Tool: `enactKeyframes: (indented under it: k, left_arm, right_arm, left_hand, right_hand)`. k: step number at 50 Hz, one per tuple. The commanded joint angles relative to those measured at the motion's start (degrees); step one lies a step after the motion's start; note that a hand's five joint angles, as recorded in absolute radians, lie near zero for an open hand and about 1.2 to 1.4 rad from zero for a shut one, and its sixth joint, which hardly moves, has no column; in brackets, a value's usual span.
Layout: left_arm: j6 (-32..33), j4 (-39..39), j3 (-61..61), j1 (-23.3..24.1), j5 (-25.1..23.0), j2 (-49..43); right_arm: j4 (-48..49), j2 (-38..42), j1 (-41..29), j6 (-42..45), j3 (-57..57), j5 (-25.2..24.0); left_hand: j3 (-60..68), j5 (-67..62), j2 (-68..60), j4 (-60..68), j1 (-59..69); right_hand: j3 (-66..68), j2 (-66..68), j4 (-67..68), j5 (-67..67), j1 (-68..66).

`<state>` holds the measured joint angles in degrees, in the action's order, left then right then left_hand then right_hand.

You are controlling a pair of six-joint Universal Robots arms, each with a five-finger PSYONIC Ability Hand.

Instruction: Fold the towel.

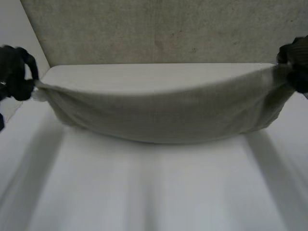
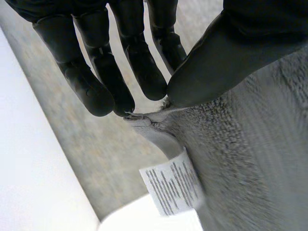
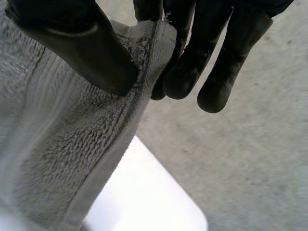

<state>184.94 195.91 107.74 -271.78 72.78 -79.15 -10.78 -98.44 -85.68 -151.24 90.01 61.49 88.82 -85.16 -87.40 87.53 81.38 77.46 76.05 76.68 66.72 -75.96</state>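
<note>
Between the two hands, the towel (image 1: 163,115) is hanging in the air above the white table (image 1: 144,192). Its upper edge is stretching from one hand to the other, and its middle is sagging down in a soft curve.

At the left hand (image 1: 17,72), one upper corner of the towel is being held. In the left wrist view, the thumb (image 2: 226,67) is pressing this corner against the fingertips (image 2: 149,82), so the hand is pinching the cloth, with the fingers pointing almost straight. Just below the pinch, a white care label (image 2: 173,185) with small print is hanging from the towel's edge.

At the right hand (image 1: 296,60), the opposite upper corner is being held in the same manner. In the right wrist view, the thumb is lying on the fluffy side of the cloth and is squeezing the hemmed edge against the fingers (image 3: 183,72) behind it. From this pinch the towel is falling down under the palm, towards a corner of the table.

Beyond both hands, a grey speckled floor (image 1: 159,29) is showing behind the far edge of the table.
</note>
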Motion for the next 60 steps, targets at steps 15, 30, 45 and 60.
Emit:
enactKeyframes:
  k: [15,30,45,60]
  left_arm:
    - [0.2,-0.7,-4.4,4.1,-4.0,-16.0]
    - [8.5,-1.9,-17.7,8.1,4.5,-35.2]
    - [10.4,-3.1,-23.3,9.6,7.0,-41.9]
    - [10.5,-3.8,-22.6,11.5,13.1,-36.1]
  right_arm:
    - [-5.7,13.1,0.4,0.6,-1.8,-0.1]
    - [-4.9,29.7,0.2,0.2,-8.4,1.1]
    - [-3.9,37.4,-2.2,-0.4,-14.0,4.9]
    - [1.0,25.5,-2.2,-1.0,-8.4,5.0]
  left_hand:
    - [-8.8,15.2,7.4,-7.5,-1.4]
    - [-8.8,15.2,7.4,-7.5,-1.4]
    - [-8.8,15.2,7.4,-7.5,-1.4]
    - [-77.8,84.1,76.3,-76.5,-70.3]
  right_hand:
    - [2.5,3.9,3.3,3.3,-4.0]
    - [2.5,3.9,3.3,3.3,-4.0]
    - [-64.5,-63.1,-63.7,-63.8,63.0]
    - [-67.5,-66.1,-66.7,-66.7,66.0]
